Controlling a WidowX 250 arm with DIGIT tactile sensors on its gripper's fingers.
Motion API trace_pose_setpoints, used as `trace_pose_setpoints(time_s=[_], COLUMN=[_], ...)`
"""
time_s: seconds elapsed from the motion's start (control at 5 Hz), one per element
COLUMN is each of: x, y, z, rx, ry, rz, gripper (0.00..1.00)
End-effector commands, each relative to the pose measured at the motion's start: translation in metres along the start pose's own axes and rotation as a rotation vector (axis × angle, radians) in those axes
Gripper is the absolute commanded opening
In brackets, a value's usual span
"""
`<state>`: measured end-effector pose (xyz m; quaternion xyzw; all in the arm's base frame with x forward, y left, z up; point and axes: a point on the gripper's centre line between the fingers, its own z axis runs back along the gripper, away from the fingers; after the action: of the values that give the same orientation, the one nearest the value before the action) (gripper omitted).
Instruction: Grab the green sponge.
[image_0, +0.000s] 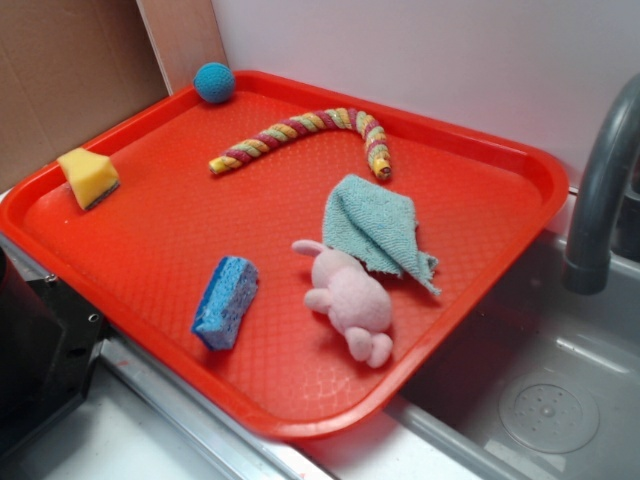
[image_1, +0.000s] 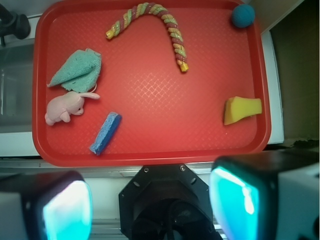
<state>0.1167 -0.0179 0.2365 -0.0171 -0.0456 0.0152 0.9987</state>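
Overhead, gripper (image_1: 150, 202) hangs with fingers spread wide, holding nothing, off the red tray's (image_1: 150, 157) near edge; green sponge (image_1: 241, 110) sits untouched near tray's side rim.

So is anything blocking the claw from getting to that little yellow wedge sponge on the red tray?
Nothing visible does. The small yellow wedge-shaped foam sponge sits alone near one edge of the red plastic tray, with bare tray around it. The gripper hangs open off the tray's near edge. The blue rectangular sponge lies well to the side.
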Motion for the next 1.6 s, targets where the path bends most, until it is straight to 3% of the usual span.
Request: trace_pose_setpoints(time_s=[0.0, 0.2, 0.4, 0.6, 0.8, 1.0, 1.4], x=[0.0, 0.018, 0.033, 0.054, 0.055, 0.042, 0.009], y=[0.0, 0.051, 0.109, 0.14, 0.156, 0.17, 0.182], z=[0.0, -0.05, -0.087, -0.116, -0.138, -0.153, -0.184], rx=[0.0, -0.009, 0.073, 0.084, 0.13, 0.158, 0.242], ry=[0.0, 0.066, -0.018, -0.16, -0.217, -0.173, -0.038], rz=[0.0, 0.241, 0.485, 0.732, 0.976, 1.205, 1.254], gripper=[1.0, 1.0, 1.0, 1.0, 1.0, 1.0, 1.0])
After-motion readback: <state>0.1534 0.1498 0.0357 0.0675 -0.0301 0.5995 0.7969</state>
